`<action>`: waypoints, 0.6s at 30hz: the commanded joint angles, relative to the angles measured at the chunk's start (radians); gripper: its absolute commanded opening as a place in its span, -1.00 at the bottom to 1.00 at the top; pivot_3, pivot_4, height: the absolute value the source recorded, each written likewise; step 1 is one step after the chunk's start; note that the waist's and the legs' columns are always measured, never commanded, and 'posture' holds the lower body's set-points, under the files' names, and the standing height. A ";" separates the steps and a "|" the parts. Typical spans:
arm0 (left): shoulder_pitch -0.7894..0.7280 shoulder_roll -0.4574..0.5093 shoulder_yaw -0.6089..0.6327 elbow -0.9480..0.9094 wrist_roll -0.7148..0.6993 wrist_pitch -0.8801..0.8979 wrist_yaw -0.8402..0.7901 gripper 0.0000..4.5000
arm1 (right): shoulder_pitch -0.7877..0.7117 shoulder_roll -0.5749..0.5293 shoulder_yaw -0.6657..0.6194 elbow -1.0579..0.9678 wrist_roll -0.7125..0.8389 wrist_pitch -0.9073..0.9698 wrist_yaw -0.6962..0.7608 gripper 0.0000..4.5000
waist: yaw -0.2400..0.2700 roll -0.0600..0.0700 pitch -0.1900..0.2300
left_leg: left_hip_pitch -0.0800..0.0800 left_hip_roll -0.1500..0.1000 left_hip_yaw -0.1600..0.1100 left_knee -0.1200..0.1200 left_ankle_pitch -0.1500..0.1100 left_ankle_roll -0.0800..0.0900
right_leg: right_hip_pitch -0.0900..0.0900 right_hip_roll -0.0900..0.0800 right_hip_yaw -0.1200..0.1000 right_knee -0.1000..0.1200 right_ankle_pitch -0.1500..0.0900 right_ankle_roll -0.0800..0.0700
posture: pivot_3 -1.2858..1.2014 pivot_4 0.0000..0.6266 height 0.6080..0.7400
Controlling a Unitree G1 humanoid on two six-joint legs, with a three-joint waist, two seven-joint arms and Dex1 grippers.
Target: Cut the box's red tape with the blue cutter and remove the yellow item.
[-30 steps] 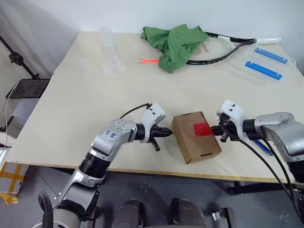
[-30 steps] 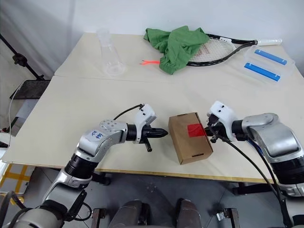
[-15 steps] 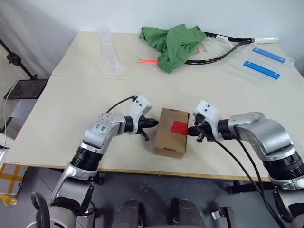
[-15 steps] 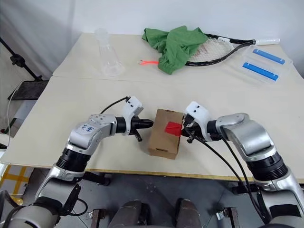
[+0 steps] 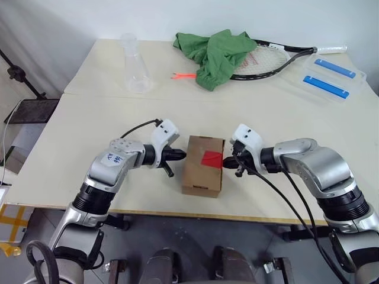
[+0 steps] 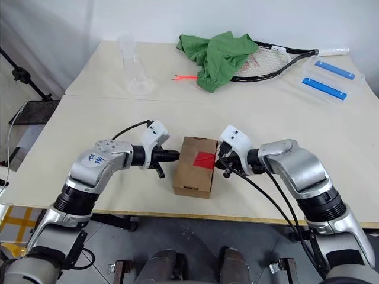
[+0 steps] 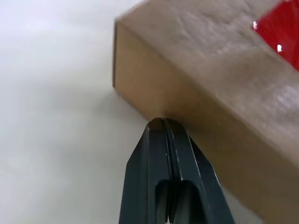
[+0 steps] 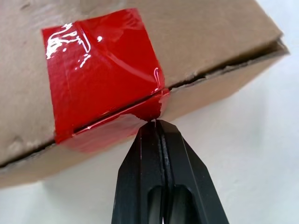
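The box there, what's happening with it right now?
The box sits near the table's front edge, pinched between two shut grippers. The left gripper presses its tips against one side; the right gripper touches the opposite side, right at the red tape over the flap seam. The tape looks uncut.

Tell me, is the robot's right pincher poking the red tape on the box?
Touching. In the right wrist view, the shut right gripper meets the red tape on the box's edge, no gap between.

Left gripper point(image 5: 182, 155) and right gripper point(image 5: 225, 161), both closed, point toward each other.
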 commanded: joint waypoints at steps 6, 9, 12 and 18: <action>-0.033 0.048 0.034 -0.053 -0.019 -0.006 -0.030 -1.00 | -0.014 -0.063 -0.097 0.022 -0.057 -0.085 -0.068 -0.99 | -0.001 0.000 0.000 | 0.000 0.000 0.000 0.000 0.000 0.000 | 0.000 0.000 0.000 0.000 0.000 0.000 | 0.03 -0.52 1.00; -0.068 0.061 0.067 -0.037 -0.041 -0.011 -0.044 -1.00 | -0.036 -0.090 -0.147 0.033 -0.024 -0.025 -0.063 -0.73 | 0.000 -0.001 0.000 | 0.000 0.000 0.000 0.000 0.000 0.000 | 0.000 0.000 0.000 0.000 0.000 0.000 | 0.03 -0.52 1.00; -0.093 0.053 0.082 -0.025 -0.052 -0.010 -0.050 -1.00 | -0.053 -0.083 -0.178 0.032 -0.008 0.009 -0.081 -0.29 | -0.001 -0.001 0.000 | 0.000 0.000 0.000 0.000 0.000 0.000 | 0.000 0.000 0.000 0.000 0.000 0.000 | 0.03 -0.52 1.00; -0.191 -0.011 0.045 0.032 -0.068 -0.057 -0.106 -1.00 | -0.116 0.039 -0.261 0.013 0.043 0.108 -0.180 0.64 | 0.000 -0.001 0.000 | 0.000 0.000 0.001 0.000 0.000 0.000 | -0.001 0.000 0.000 0.000 0.000 0.000 | 0.03 -0.52 1.00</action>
